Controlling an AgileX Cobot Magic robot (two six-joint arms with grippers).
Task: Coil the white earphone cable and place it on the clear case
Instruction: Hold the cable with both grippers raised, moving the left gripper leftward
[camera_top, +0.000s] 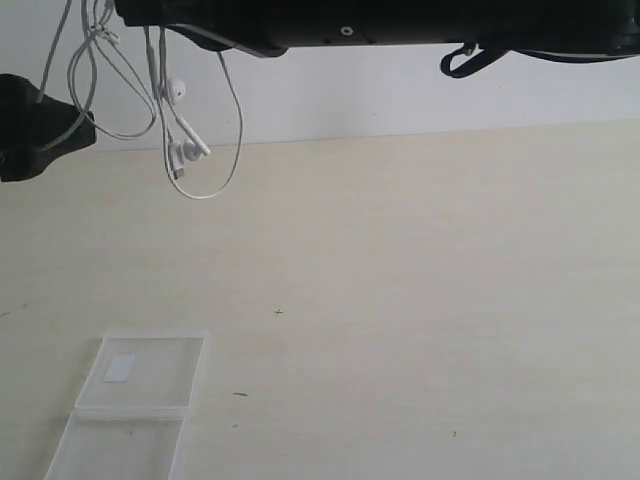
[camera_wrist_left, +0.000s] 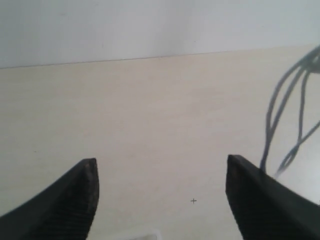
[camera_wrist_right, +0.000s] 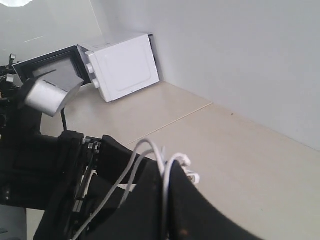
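Bright diffuse light, washed-out tabletop (camera_top: 400, 300), faint shadows; close fingers (camera_wrist_left: 70, 205) slightly blurred.

The white earphone cable (camera_top: 178, 90) is showing a smooth, glossy plastic sheath. The clear case (camera_top: 150, 375) is presenting transparent, glossy plastic, and its label (camera_top: 120, 368) is looking matt white. The table (camera_top: 420, 280) is displaying a pale, matt wood-grain surface. The left gripper (camera_wrist_left: 160, 197) fingers (camera_wrist_left: 75, 205) are showing a black, matt, finely ribbed finish.
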